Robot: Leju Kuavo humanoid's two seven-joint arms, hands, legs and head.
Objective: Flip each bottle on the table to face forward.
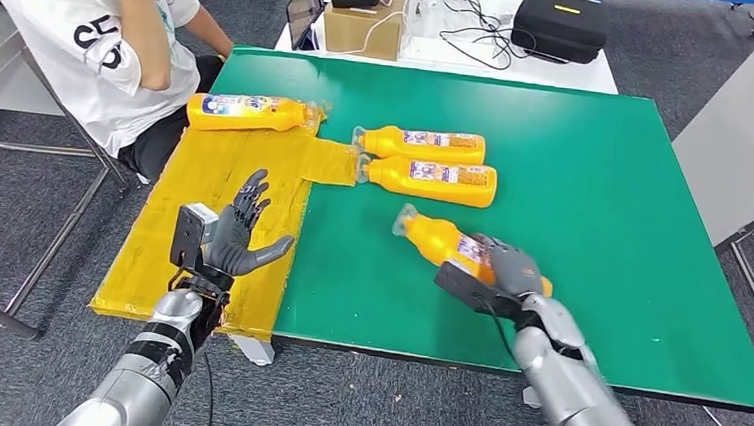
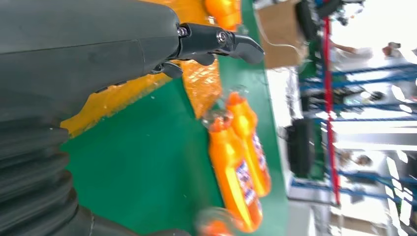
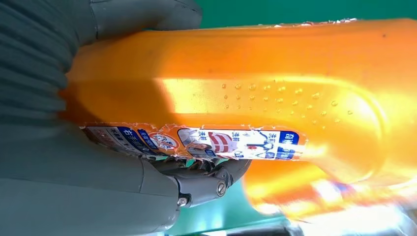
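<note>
Right hand (image 1: 511,270) has its fingers wrapped around the orange plastic bottle w/ the clear cap (image 1: 451,246), lower centre-right of the head view, held at an angle above the green table mat (image 1: 595,188). Wrist cam shows the label (image 3: 196,142) sitting right at the fingers, so imo the carry of this one is under way. Next it prob goes over to the left hand. Two more orange bottles (image 1: 427,162) lie side by side mid-frame, a fourth (image 1: 252,112) upper left on the yellow sheet (image 1: 203,211). Left hand (image 1: 242,229) hovers lower left, fingers spread, holding nothing.
</note>
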